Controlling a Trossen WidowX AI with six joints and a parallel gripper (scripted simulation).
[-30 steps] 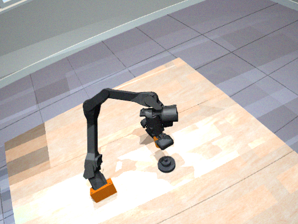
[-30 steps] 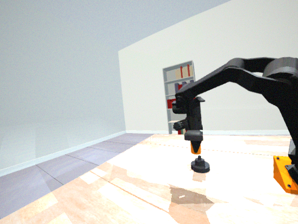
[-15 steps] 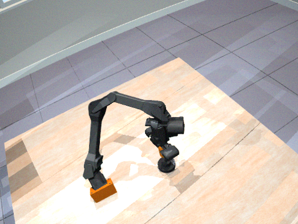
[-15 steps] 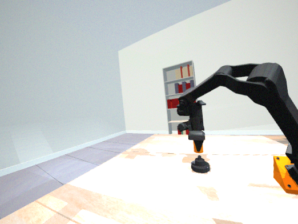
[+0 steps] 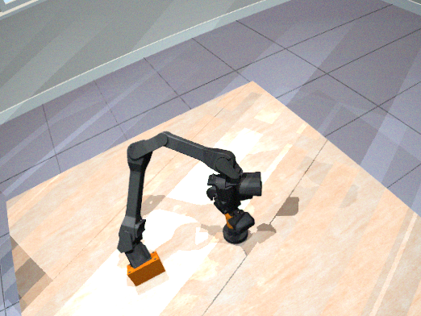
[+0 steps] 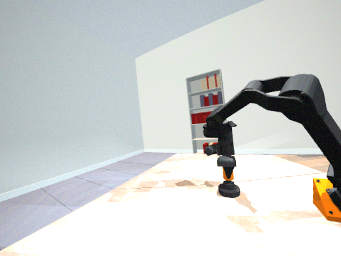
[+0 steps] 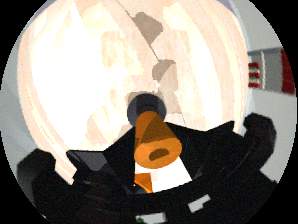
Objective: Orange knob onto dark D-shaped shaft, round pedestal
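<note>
The orange knob (image 5: pixel 229 220) (image 6: pixel 225 175) (image 7: pixel 157 135) is upright between the fingers of my gripper (image 5: pixel 232 222) (image 6: pixel 228 172) (image 7: pixel 150 128), which is shut on it. The dark round pedestal (image 5: pixel 235 239) (image 6: pixel 229 193) (image 7: pixel 133 111) stands on the table directly below. In the exterior view the knob's lower end is close above the pedestal's raised centre; whether it touches the shaft tip cannot be told. In the wrist view the knob's lower end covers part of the pedestal's centre. The shaft's flat side and the knob's hole underneath are hidden.
The arm's orange base block (image 5: pixel 147 272) (image 6: pixel 323 199) stands on the wooden table (image 5: pixel 323 242) (image 6: pixel 147 222). The arm arches over from it to the pedestal. A bookshelf (image 6: pixel 189 95) stands by the far wall, beyond the table.
</note>
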